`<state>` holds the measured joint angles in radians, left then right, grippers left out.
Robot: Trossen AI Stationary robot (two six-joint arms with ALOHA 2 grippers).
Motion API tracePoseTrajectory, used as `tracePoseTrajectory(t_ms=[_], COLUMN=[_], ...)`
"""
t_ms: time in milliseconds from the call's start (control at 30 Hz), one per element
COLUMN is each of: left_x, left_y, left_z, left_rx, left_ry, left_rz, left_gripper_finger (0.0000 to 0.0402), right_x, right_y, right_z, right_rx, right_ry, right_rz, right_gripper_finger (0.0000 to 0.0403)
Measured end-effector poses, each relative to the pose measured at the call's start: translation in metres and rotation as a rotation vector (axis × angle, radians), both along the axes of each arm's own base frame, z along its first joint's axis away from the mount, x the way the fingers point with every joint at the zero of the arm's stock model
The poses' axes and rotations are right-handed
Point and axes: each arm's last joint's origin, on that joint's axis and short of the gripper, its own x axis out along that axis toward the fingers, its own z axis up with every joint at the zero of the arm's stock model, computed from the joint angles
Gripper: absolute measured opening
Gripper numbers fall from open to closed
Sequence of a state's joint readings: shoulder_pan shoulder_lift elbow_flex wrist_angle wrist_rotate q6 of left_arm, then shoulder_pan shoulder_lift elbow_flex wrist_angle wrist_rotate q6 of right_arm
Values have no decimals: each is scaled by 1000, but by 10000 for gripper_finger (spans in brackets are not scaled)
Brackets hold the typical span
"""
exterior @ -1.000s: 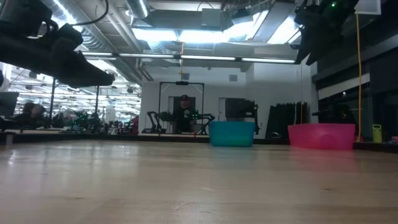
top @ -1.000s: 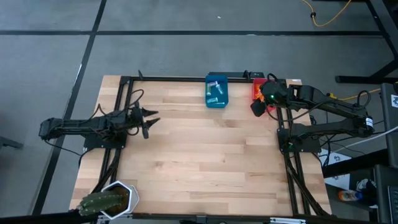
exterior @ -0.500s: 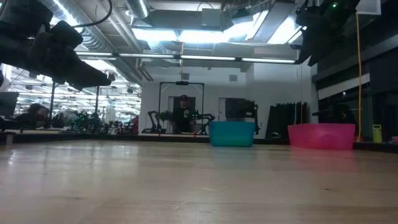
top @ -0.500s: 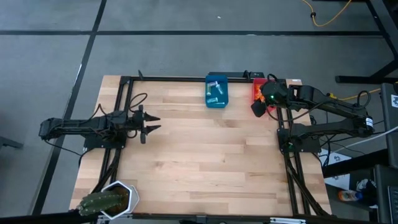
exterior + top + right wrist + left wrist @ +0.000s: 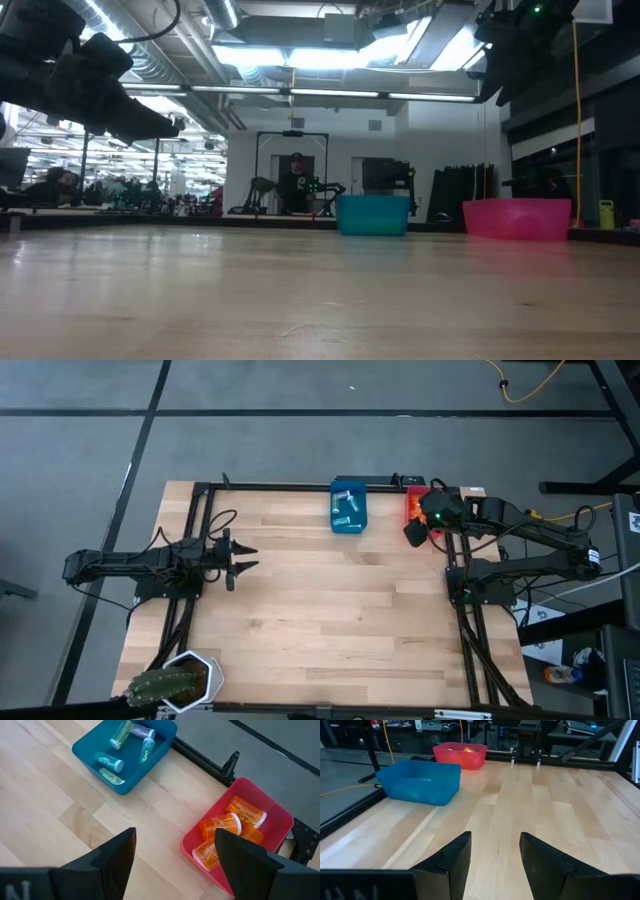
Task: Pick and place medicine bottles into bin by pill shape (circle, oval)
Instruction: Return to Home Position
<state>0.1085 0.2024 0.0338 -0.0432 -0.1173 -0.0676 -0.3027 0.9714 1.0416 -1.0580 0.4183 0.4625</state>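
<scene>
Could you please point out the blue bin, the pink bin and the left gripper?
blue bin (image 5: 417, 787): left wrist view, near side wall.
pink bin (image 5: 460, 759): left wrist view, front wall.
left gripper (image 5: 495, 837): left wrist view, midway between its open fingertips.

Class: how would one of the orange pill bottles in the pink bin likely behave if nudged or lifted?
The orange pill bottles are cylinders lying on their sides in the pink bin, so one would probably roll if nudged. Their translucent walls look like smooth plastic: likely light, stiff, slippery. They lie piled together, so lifting one may shift its neighbours.
</scene>
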Motion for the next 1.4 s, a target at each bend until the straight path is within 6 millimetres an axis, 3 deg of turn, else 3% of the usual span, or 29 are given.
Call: tracePoseTrajectory(t_ms=[233, 433, 767, 1200, 1400], left_x=[0, 1, 0, 0, 0], left_y=[-2, -7, -2, -3, -3], left_z=[-1, 1, -1, -1, -1], left_rx=[-47, -57, -21, -50, -46], left_ry=[1, -9, 10, 5, 6], left_rz=[-52, -246, -64, -75, -75], left_gripper_finger=[163, 163, 163, 163, 163], right_x=[0, -1, -1, -2, -11], right_y=[1, 2, 2, 2, 5], right_z=[-1, -2, -2, -2, 5], right_rx=[35, 49, 51, 61, 41], right_ry=[-10, 4, 10, -5, -58], right_rz=[20, 27, 27, 7, 6], right_gripper_finger=[271, 271, 271, 271, 271])
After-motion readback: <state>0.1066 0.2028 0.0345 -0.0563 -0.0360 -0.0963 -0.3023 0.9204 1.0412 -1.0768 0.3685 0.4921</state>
